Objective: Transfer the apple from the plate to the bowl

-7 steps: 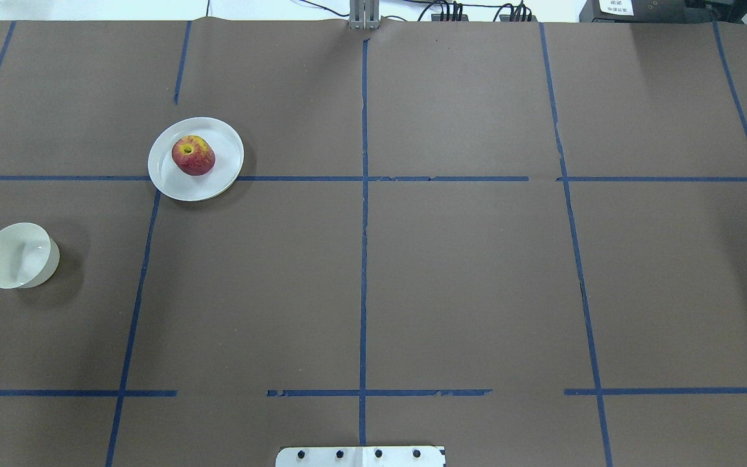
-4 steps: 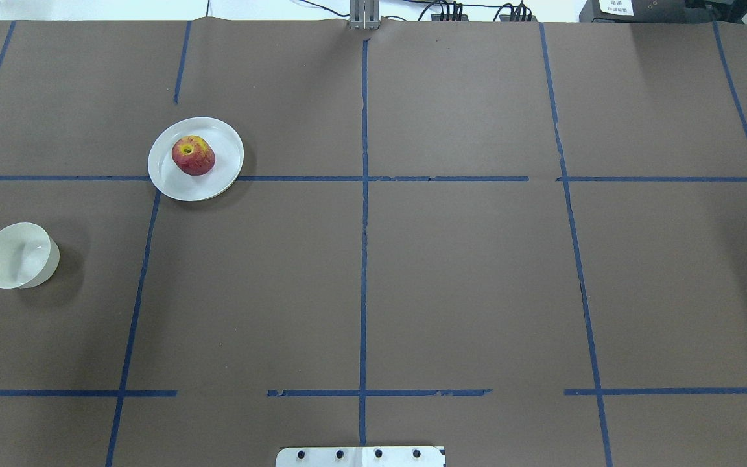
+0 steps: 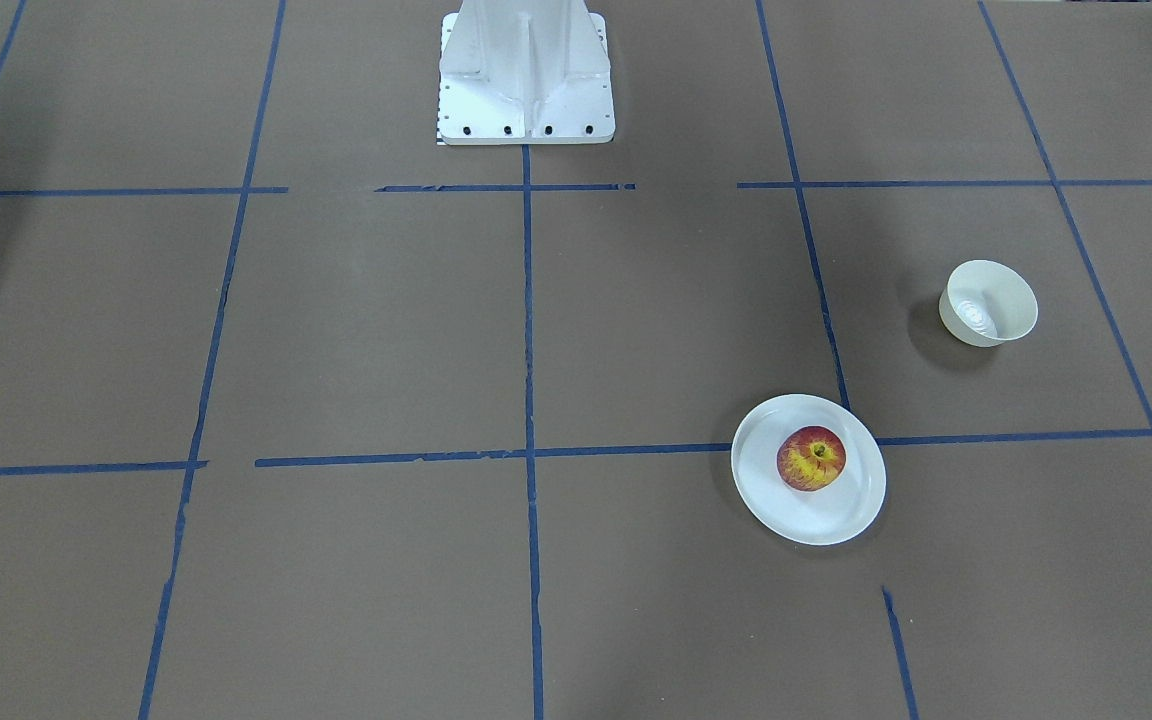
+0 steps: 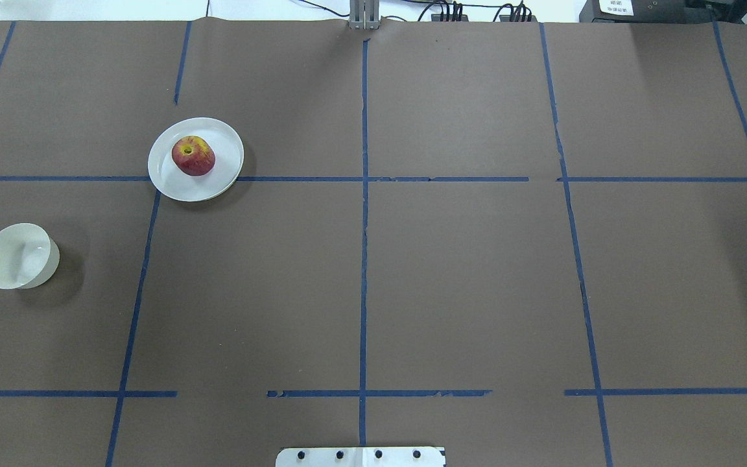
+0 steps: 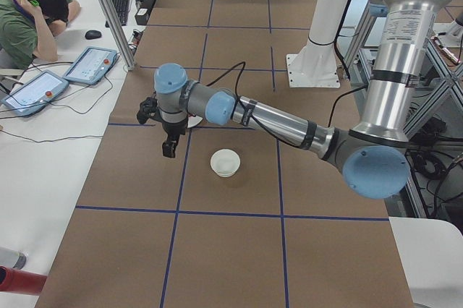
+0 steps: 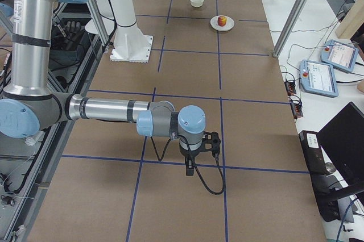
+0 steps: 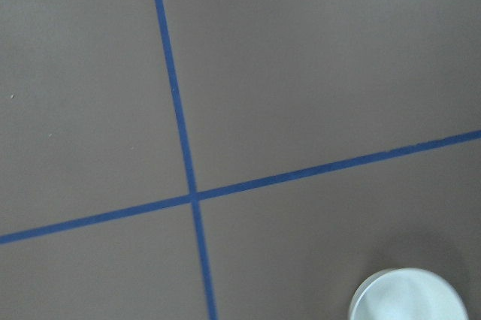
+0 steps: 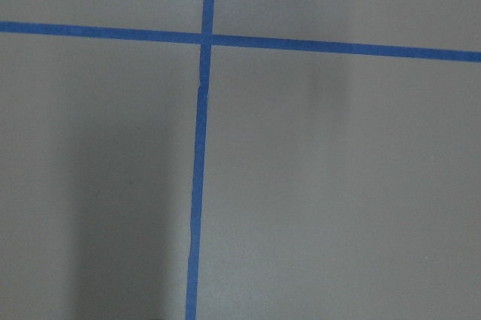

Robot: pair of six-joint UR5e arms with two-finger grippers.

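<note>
The red and yellow apple (image 4: 192,155) lies on the white plate (image 4: 218,185) at the table's far left; both also show in the front view, the apple (image 3: 811,458) on the plate (image 3: 766,500). The cream-white bowl (image 4: 18,255) stands empty, nearer me and further left, and in the front view (image 3: 988,302). My left gripper (image 5: 168,150) hangs above the table beside the bowl (image 5: 225,163); I cannot tell if it is open. Its wrist view catches a white rim, seemingly the bowl's (image 7: 409,297). My right gripper (image 6: 190,168) hangs far from them; I cannot tell its state.
Brown paper with blue tape lines covers the table (image 4: 464,272). The robot's white base (image 3: 526,80) stands at the middle of my side. Operators' tablets (image 5: 90,66) and a seated person (image 5: 29,19) are beyond the far edge.
</note>
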